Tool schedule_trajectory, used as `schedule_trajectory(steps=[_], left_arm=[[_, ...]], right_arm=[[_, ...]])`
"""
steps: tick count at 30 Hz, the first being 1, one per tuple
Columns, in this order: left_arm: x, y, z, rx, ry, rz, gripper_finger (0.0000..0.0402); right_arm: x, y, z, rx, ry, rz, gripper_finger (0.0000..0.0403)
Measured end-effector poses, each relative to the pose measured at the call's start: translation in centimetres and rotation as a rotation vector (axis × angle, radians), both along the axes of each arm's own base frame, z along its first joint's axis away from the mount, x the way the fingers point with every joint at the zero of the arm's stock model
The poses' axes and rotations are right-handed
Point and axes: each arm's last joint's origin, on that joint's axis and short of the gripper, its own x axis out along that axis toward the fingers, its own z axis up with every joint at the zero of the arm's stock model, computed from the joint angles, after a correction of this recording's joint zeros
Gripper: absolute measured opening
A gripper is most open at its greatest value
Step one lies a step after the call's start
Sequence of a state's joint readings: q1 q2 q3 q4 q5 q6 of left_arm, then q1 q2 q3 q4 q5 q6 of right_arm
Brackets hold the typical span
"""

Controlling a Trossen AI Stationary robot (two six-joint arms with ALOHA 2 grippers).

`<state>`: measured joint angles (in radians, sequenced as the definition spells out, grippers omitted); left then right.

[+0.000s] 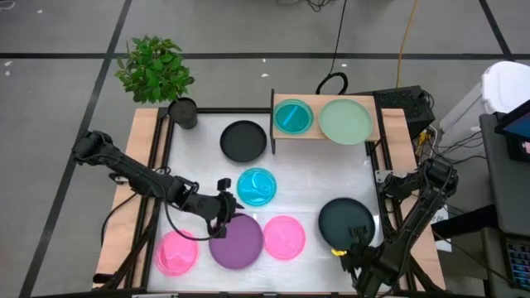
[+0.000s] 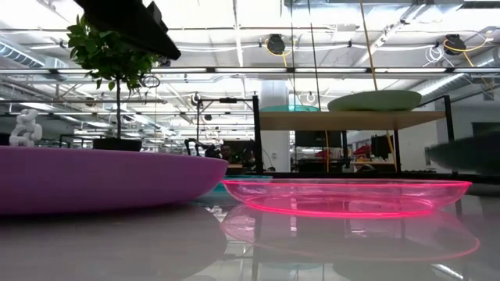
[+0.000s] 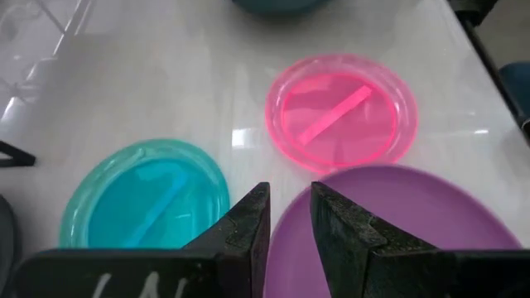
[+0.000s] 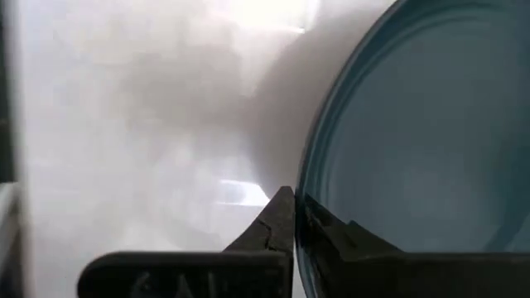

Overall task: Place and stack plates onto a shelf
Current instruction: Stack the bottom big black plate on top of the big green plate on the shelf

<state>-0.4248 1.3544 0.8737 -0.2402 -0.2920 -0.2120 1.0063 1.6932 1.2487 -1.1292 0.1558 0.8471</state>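
While two plates already sit on the shelf, a cyan plate and a sage plate side by side, five are left on the table: black plate, second cyan plate, two pink plates and purple plate. My right tool is down at the near rim of the teal plate, fingers pinched on that rim with the edge running between them, so I call it holding the teal plate, and the plate is already up off the table. My left tool hangs over the far edge of the purple plate, between it and the table's cyan plate, fingers narrow with a small gap and nothing in them. I judge the step in hand is picking up the teal plate. Next I need to carry it to the back right, and set it on the sage plate, centred so it nests and doesn't knock the cyan one. Thin rim grip could slip or tilt. A plant pot stands at the back left, out of the way.
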Motion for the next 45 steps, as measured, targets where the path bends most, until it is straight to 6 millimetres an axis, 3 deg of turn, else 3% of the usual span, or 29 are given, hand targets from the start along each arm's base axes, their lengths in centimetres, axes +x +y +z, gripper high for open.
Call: schedule_trajectory(steps=[18, 37, 45], left_arm=[[-0.8, 0.4, -0.9, 0.058, 0.118, -0.007, 0.0095], [-0.9, 0.4, -0.9, 0.061, 0.126, -0.007, 0.0095], [-0.9, 0.4, -0.9, 0.070, 0.126, -0.014, 0.0095]], right_arm=[[3.7, -4.6, 2.3, -0.218, -0.043, 0.022, 0.0000], [5.1, -11.8, 7.7, -0.131, -0.146, -0.040, 0.0000], [5.8, -13.3, 11.1, -0.118, -0.174, -0.042, 0.0000]])
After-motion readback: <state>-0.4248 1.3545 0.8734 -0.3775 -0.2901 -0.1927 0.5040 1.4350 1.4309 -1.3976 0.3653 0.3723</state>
